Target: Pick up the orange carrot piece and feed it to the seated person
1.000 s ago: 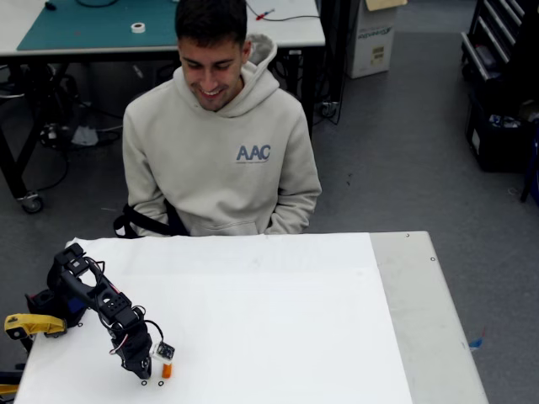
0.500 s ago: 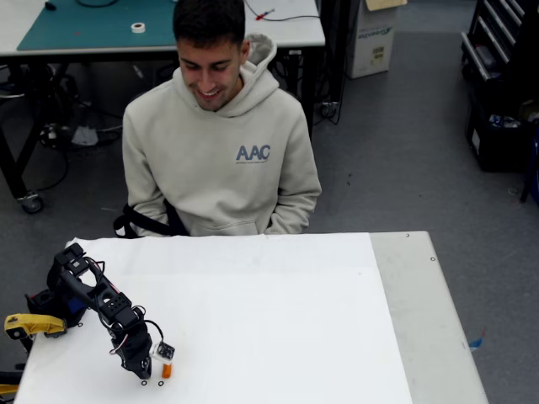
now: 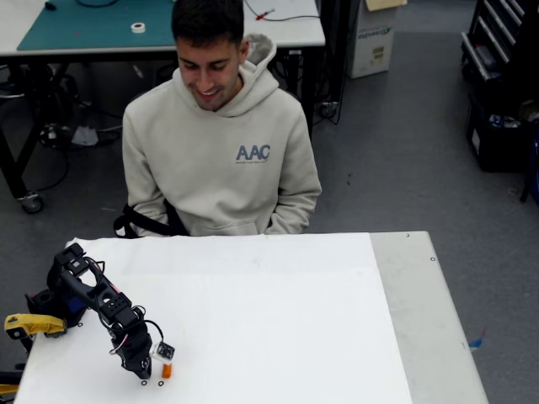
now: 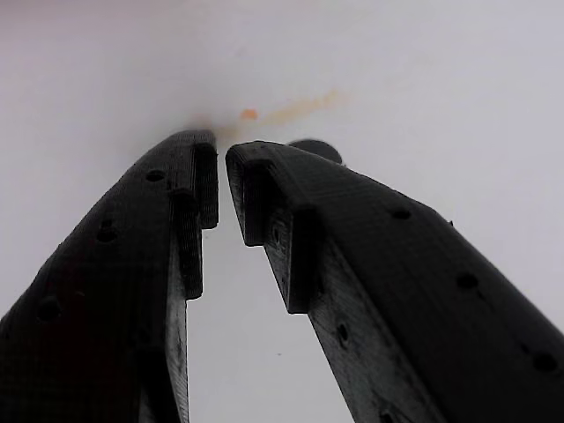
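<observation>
I am hovering my gripper (image 3: 148, 370) low over the counter (image 3: 253, 320), jaws nearly together and gripping nothing. The orange carrot piece (image 3: 167, 369) is lying just right of my fingertips. I should be opening wider, shifting right, then straddling it squarely.

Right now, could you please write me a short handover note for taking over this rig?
Gripper: low over the table's near left corner in the fixed view, fingers nearly closed with a narrow gap, holding nothing.
Orange carrot piece: on the table just right of the fingertips, not between them.
Seated person: behind the far edge, looking down.
Done: approach only.
Left: line up on the carrot, grasp, lift, carry it across to the person.
</observation>
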Robot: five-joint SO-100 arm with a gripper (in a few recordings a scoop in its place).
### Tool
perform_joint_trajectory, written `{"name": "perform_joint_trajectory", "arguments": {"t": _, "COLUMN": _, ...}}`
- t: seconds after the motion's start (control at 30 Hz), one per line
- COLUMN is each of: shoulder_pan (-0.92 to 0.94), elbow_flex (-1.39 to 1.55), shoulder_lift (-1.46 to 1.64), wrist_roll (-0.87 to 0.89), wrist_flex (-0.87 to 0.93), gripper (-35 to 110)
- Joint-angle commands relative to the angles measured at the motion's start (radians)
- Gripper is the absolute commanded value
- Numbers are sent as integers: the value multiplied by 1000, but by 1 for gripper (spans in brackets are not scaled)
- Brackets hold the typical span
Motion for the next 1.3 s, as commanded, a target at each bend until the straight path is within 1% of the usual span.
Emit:
{"name": "perform_joint_trajectory", "arguments": {"t": 0.0, "shoulder_pan": 5, "elbow_flex": -28, "shoulder_lift": 35, "wrist_roll": -8, "wrist_flex": -11, "gripper": -3}}
{"name": "perform_joint_trajectory", "arguments": {"t": 0.43, "shoulder_pan": 0, "elbow_flex": -11, "shoulder_lift": 37, "wrist_roll": -2, "wrist_flex": -3, "gripper": -3}}
{"name": "perform_joint_trajectory", "arguments": {"t": 0.6, "shoulder_pan": -67, "elbow_flex": -5, "shoulder_lift": 72, "wrist_roll": 5, "wrist_flex": -2, "gripper": -3}}
{"name": "perform_joint_trajectory", "arguments": {"t": 0.73, "shoulder_pan": -158, "elbow_flex": 87, "shoulder_lift": 238, "wrist_roll": 5, "wrist_flex": -2, "gripper": -3}}
{"name": "perform_joint_trajectory", "arguments": {"t": 1.03, "shoulder_pan": -391, "elbow_flex": 537, "shoulder_lift": 699, "wrist_roll": 5, "wrist_flex": -14, "gripper": -3}}
{"name": "perform_joint_trajectory", "arguments": {"t": 1.27, "shoulder_pan": -594, "elbow_flex": 811, "shoulder_lift": 994, "wrist_roll": 6, "wrist_flex": -14, "gripper": -3}}
